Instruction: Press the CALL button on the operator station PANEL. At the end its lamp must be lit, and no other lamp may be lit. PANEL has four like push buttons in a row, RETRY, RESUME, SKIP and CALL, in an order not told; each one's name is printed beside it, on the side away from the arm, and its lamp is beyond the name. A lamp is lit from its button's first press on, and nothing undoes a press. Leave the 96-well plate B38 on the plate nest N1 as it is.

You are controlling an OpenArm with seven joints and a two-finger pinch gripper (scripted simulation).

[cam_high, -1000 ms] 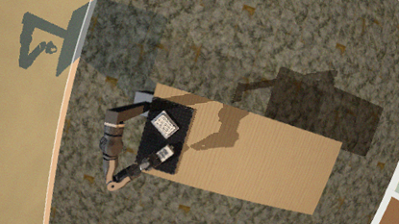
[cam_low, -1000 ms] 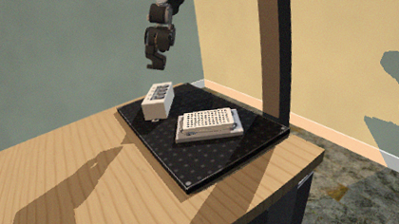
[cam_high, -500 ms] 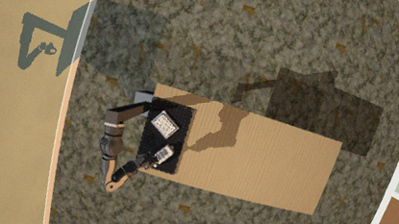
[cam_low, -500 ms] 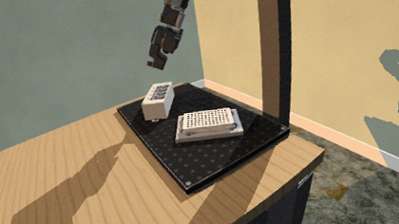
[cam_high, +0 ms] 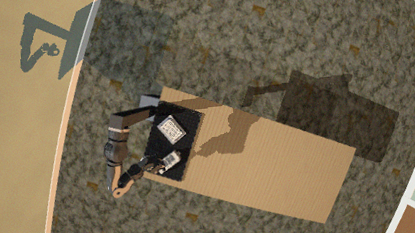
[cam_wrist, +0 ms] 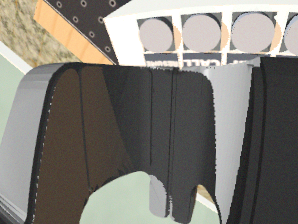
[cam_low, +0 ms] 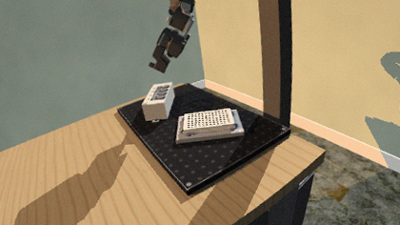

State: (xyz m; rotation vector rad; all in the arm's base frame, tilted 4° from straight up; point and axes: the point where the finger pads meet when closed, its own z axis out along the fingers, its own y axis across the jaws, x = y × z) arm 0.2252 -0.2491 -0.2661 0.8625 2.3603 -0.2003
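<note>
The PANEL (cam_low: 159,101) is a small white box with a row of grey round buttons on top, standing at the far left of the black mat. It also shows in the top view (cam_high: 170,159) and at the top of the wrist view (cam_wrist: 206,32), where three buttons and part of a fourth are visible. The printed name CALL can be read there, upside down, by the second button from the left, and I see no lit lamp. My gripper (cam_low: 159,66) is shut and empty. It hangs tilted in the air a little above the panel, apart from it, with its closed fingertips (cam_wrist: 174,211) low in the wrist view. The 96-well plate B38 (cam_low: 208,119) lies on nest N1 (cam_low: 210,133).
The black perforated mat (cam_low: 204,139) covers the table's end. The arm's upright post (cam_low: 275,47) stands at the mat's right rear corner. The table edge drops off just beyond the mat on the near right.
</note>
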